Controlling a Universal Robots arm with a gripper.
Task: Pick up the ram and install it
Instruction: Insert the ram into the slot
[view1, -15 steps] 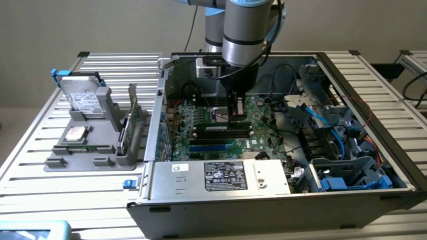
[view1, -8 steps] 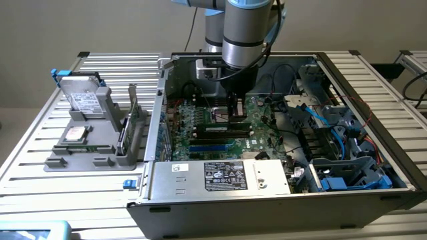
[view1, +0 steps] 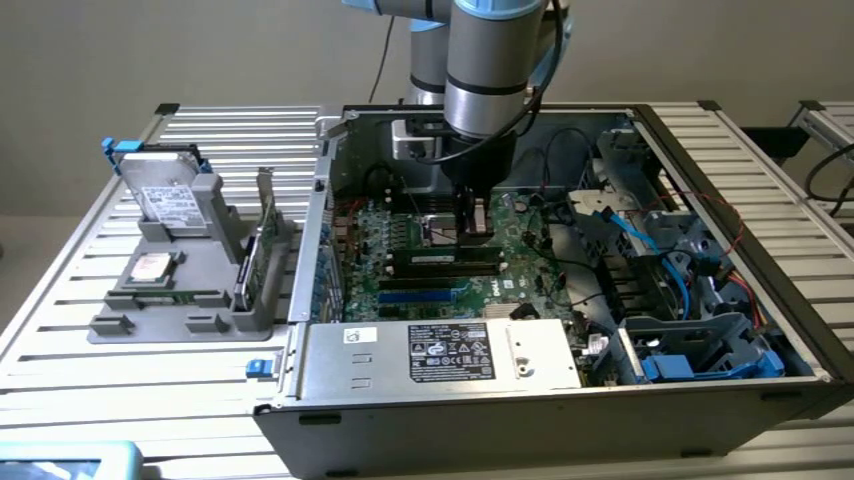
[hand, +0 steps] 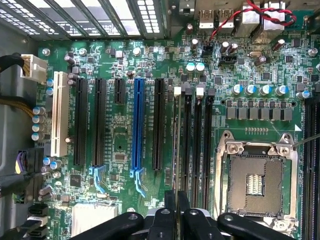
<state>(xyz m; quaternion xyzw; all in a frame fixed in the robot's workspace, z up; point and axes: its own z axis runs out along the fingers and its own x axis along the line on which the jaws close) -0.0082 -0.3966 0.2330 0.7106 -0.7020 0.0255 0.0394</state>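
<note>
A stick of ram (hand: 176, 145) is seen edge-on, clamped between the nearly closed fingers (hand: 170, 205) of the gripper (hand: 176, 192), inside an open computer case (view1: 400, 420) laid on its side so that the motherboard (hand: 120, 150) can be reached from above. The thin stick is held upright and lengthwise along the first of the black memory slots (hand: 186, 135), just beside the empty processor socket (hand: 255, 180). That alignment appears to be needed for its lower edge to meet the slot squarely. Whether the stick is already seated or is only poised above the slot cannot be told. In the exterior view the gripper (view1: 467, 235) is shown lowered straight down from the arm (view1: 487, 70) into the middle of the case, between the cables on the exterior view's right and the case wall on its left. The long blue slot (hand: 137, 130) is left unoccupied. Outside the case, on the exterior view's left, a grey tray (view1: 160, 325) is seen on the slatted table (view1: 80, 400), with a hard drive (view1: 167, 195) and a green expansion card (view1: 267, 235) stood upright in its holders, well apart from the work.
</note>
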